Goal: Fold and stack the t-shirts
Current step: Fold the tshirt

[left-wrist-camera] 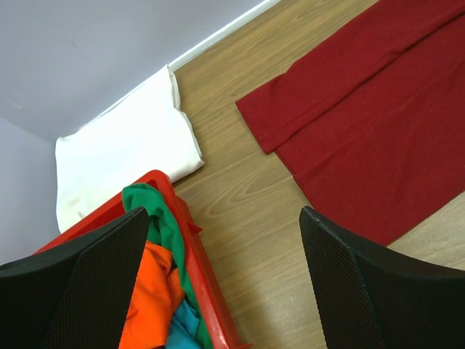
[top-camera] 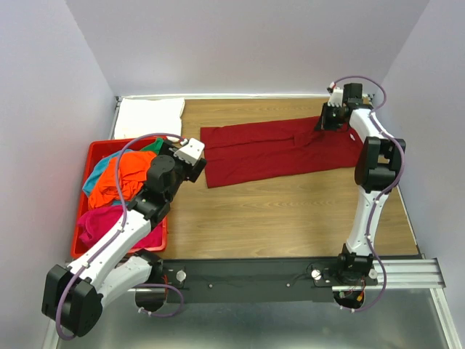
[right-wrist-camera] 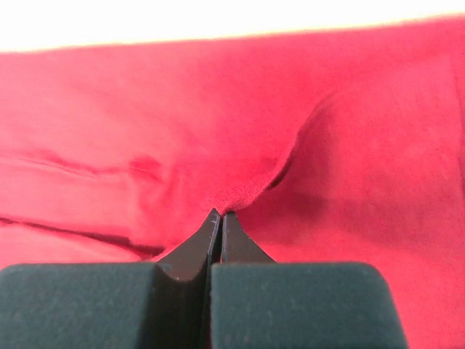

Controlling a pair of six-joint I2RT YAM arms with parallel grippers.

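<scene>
Mid-fold on the dark red shirt (top-camera: 276, 149), spread flat on the counter (top-camera: 276, 211) to the right of the red bin (top-camera: 98, 151). Clamping a raised ridge of its cloth tight with the right fingers (right-wrist-camera: 220, 222), at the shirt end farthest from the bin. Holding the left fingers (left-wrist-camera: 363, 283) wide apart with nothing in them, just right of the bin and short of the shirt's nearer end. Can't tell from the wrist view how many layers are pinched (bunched cloth right at the tips).

Next: let go of that end, leaving the shirt flat in place, before going on with the fold. Then stack with the folded white shirt (top-camera: 149, 116) behind the bin. After that, on to the pile of coloured shirts (top-camera: 120, 182) inside the bin.
</scene>
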